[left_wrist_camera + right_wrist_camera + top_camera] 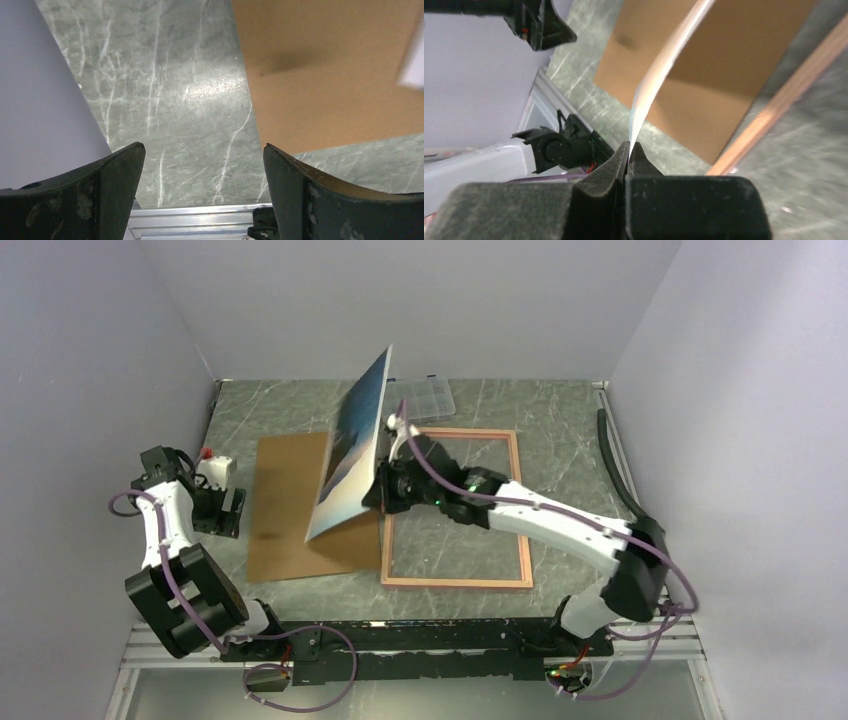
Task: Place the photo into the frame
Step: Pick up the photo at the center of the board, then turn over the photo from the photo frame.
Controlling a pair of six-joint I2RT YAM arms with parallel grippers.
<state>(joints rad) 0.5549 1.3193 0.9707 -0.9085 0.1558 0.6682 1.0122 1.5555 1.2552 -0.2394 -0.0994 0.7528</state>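
The photo point(352, 455), a thin print of blue sea and pale sky, stands steeply tilted over the seam between the brown backing board and the frame. My right gripper point(383, 483) is shut on the photo's right edge; edge-on, the photo point(664, 65) rises as a pale strip from between the jaws of the right gripper point(629, 148). The frame point(455, 581), pink-bordered, lies flat at centre right, and its rail point(774, 107) shows beside the jaws. My left gripper point(222, 508) hangs open at the far left; the left gripper point(204, 155) holds nothing above the marble.
A brown backing board point(290, 510) lies flat left of the frame, its corner point(325, 70) in the left wrist view. A small clear compartment box point(422, 398) sits at the back. The enclosure walls close in on both sides; an aluminium rail point(200, 215) runs along the near edge.
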